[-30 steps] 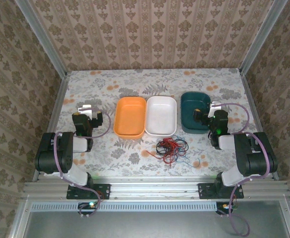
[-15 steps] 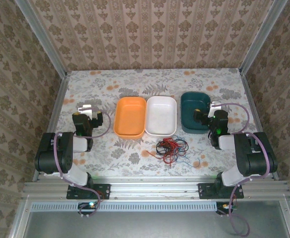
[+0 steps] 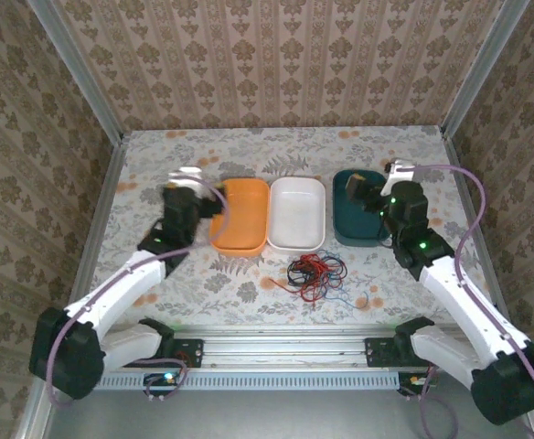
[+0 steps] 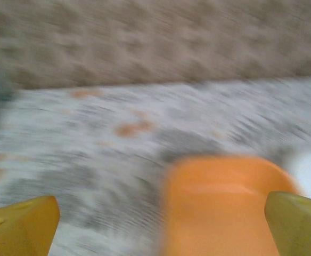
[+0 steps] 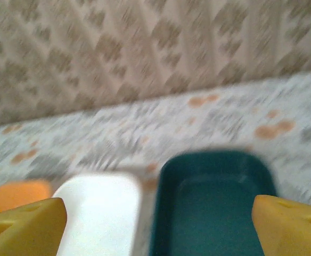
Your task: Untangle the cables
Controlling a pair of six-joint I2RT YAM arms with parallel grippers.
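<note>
Cables in one red, black and blue-green tangle near the middle of the bench near edge, just short of white tray. Left hand spread wide, empty, by orange tray. Right hand likewise parted, empty, at teal tray.

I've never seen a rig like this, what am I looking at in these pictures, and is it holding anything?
Two robot arms, left arm and right arm, are bolted at the near edge of the table. One picture looks down from above; the others come from wrist cameras, yellow fingertips at the bottom corners. On the table: an orange tray, white tray and teal tray in a row, tangled cables in front. The left gripper and right gripper are open, holding nothing.
</note>
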